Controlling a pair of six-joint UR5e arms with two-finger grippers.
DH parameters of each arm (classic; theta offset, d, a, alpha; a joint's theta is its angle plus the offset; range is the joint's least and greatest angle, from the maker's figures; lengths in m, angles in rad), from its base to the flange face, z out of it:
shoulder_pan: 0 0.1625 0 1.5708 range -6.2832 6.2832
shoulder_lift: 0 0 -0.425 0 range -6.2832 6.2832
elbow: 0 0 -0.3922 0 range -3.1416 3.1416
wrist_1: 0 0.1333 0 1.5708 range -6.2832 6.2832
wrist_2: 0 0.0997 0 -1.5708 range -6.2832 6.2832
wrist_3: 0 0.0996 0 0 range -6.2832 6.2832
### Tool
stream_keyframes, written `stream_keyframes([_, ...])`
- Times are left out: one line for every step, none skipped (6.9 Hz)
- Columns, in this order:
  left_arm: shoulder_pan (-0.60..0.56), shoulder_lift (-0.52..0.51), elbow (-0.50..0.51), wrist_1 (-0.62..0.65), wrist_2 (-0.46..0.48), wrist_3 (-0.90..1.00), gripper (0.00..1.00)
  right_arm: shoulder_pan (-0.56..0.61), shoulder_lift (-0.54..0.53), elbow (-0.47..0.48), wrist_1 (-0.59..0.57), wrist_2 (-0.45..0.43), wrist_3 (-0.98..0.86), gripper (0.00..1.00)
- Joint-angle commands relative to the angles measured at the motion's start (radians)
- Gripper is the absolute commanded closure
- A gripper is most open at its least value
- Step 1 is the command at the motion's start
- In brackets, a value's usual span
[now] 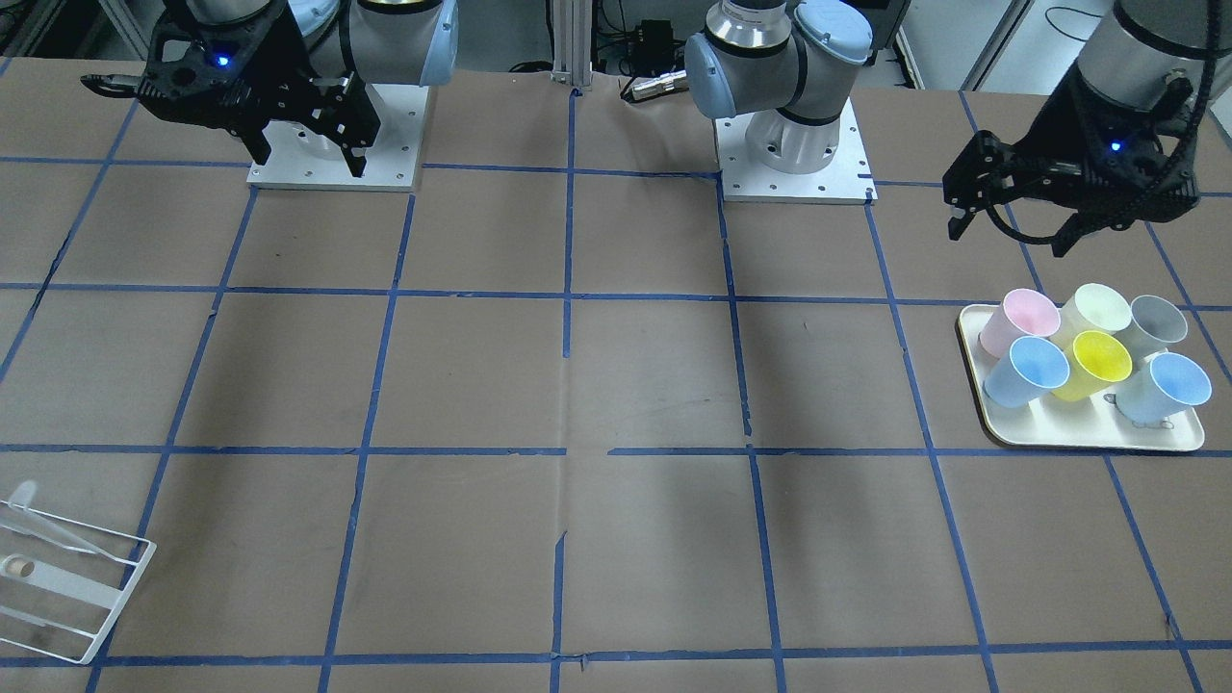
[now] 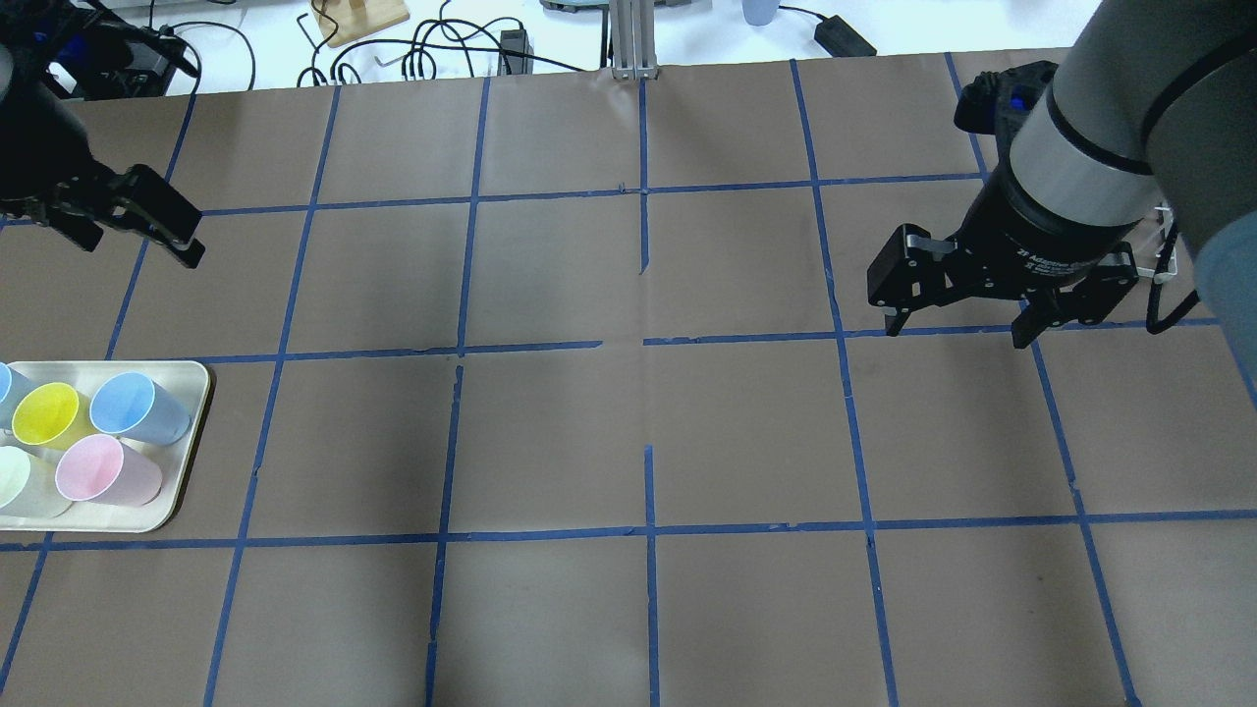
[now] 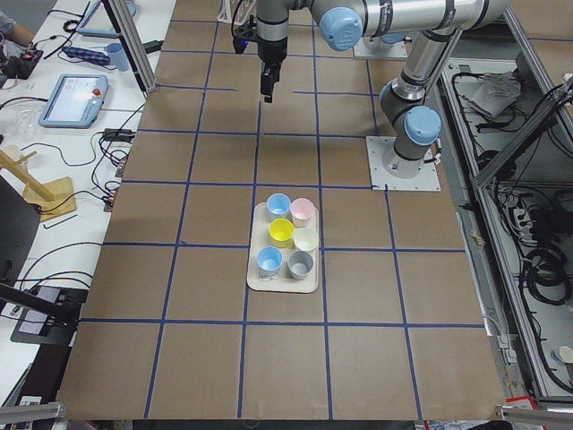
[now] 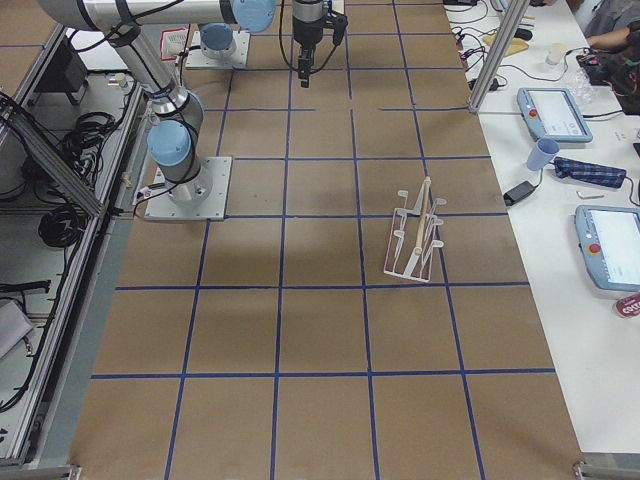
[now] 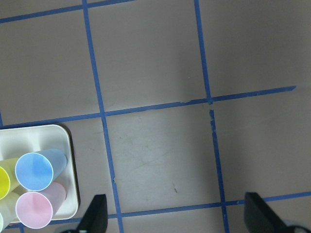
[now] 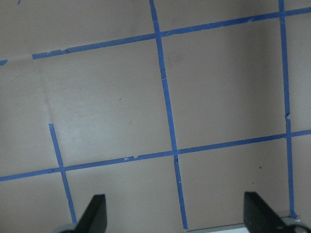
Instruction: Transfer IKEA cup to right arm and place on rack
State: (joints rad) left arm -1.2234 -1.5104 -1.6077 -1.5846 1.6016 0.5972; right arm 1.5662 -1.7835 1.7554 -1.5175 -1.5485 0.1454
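Observation:
The bright yellow IKEA cup [image 1: 1100,361] stands upright among other cups on a cream tray [image 1: 1088,438]. It also shows in the overhead view [image 2: 46,414] and the exterior left view [image 3: 281,232]. My left gripper [image 1: 1006,241] is open and empty. It hovers above the table beside the tray, on the side of it away from my bases, in the overhead view [image 2: 137,250]. My right gripper [image 1: 311,166] is open and empty, high over the table at the other side [image 2: 956,336]. The white wire rack [image 1: 67,577] stands near the table's far edge [image 4: 415,235].
The tray [image 2: 187,393] also holds two light blue cups [image 1: 1028,371], a pink one [image 1: 1020,318], a pale cream one [image 1: 1097,310] and a grey one [image 1: 1155,322], packed close around the yellow cup. Both arm bases [image 1: 794,144] sit at the robot-side edge.

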Motion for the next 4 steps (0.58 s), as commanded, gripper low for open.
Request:
stream_keyframes([0.173,-0.008,-0.094,0.039,-0.002,0.223,0.0,0.002,-0.002,0.001,0.0,0.002,0.002,0.0])
stream_keyframes([0.224,-0.007,-0.132,0.119,-0.003,0.368,0.0,0.003,0.001,0.001,-0.001,0.008,-0.001,0.0])
stream_keyframes([0.252,-0.029,-0.158,0.186,-0.009,0.491,0.0,0.0,0.006,-0.005,-0.009,0.048,-0.006,0.0])
stream_keyframes([0.289,-0.065,-0.169,0.262,-0.015,0.559,0.0,-0.003,0.004,-0.01,-0.015,0.211,-0.023,0.0])
